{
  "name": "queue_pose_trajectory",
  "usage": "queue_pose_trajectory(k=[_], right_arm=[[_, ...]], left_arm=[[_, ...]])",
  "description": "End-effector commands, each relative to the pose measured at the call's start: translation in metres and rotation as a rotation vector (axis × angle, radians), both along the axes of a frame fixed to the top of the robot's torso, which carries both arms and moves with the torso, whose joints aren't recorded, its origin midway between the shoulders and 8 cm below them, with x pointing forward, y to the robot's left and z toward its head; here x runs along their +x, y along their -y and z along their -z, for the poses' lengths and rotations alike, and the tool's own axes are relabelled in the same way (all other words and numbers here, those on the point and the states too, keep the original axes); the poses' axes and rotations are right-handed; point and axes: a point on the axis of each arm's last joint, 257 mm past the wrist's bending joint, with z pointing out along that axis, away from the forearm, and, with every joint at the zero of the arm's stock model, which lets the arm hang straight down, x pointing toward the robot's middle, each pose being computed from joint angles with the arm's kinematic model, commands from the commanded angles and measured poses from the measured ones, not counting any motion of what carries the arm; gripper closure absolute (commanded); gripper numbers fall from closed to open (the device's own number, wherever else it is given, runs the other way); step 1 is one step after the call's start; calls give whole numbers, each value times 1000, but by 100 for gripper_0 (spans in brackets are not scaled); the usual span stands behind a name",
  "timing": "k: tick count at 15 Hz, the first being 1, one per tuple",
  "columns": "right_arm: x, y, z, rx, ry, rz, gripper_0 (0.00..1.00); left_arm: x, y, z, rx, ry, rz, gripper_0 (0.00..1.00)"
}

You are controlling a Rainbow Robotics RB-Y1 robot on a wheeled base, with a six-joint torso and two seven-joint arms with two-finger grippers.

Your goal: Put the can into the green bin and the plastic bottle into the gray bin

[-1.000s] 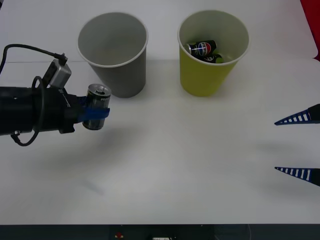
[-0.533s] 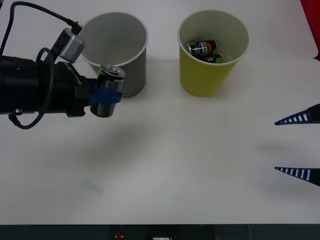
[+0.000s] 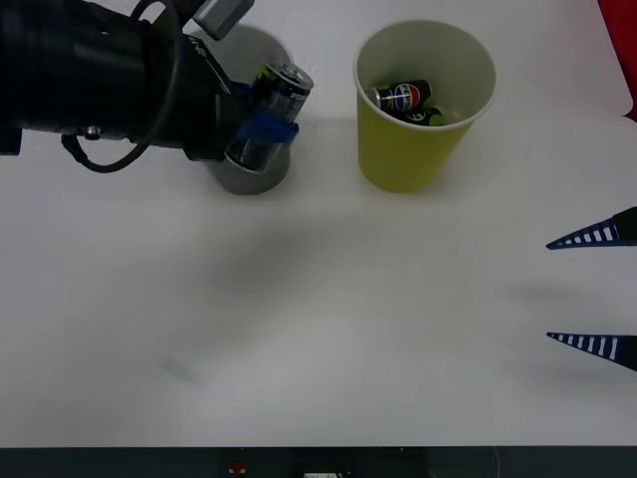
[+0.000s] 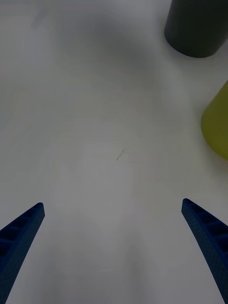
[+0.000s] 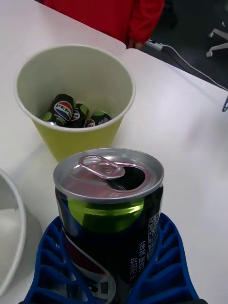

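My left gripper (image 3: 261, 127) is shut on the can (image 3: 274, 105), which has a dark body and a shiny pull-tab top and is held tilted above the right side of the gray bin (image 3: 249, 177). My arm hides most of that bin. In the left wrist view the can (image 5: 109, 199) sits between the blue fingers (image 5: 47, 256), with the green bin (image 5: 95, 135) just beyond it. The green bin (image 3: 413, 149) stands to the right and holds dark cans with round logos. My right gripper (image 3: 597, 289) rests open at the table's right edge. The plastic bottle is out of view.
The white table (image 3: 328, 329) stretches wide and bare in front of the bins. A red object (image 3: 622, 50) sits at the far right corner. The right wrist view shows the bases of the gray bin (image 4: 197, 28) and the green bin (image 4: 216, 123) across the table.
My left arm has lifted the can and carried it away from me and to the right, from in front of the gray bin to above its right rim. The right arm stayed still.
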Motion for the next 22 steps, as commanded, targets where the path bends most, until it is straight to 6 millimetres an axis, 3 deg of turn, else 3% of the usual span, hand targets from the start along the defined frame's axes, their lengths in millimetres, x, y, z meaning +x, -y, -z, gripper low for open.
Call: queue_pose_trajectory(k=[1, 7, 13, 18, 22], right_arm=[[0, 0, 0, 0, 0, 0, 0], [0, 0, 0, 0, 0, 0, 0], [0, 0, 0, 0, 0, 0, 0], [0, 0, 0, 0, 0, 0, 0], [0, 0, 0, 0, 0, 0, 0]], left_arm=[[24, 27, -14, 27, -11, 17, 100], [80, 87, -38, 104, 6, -32, 100], [119, 141, -36, 169, -62, -60, 100], [139, 173, -20, 208, -5, -76, 100], [142, 183, -15, 201, 15, -78, 100]])
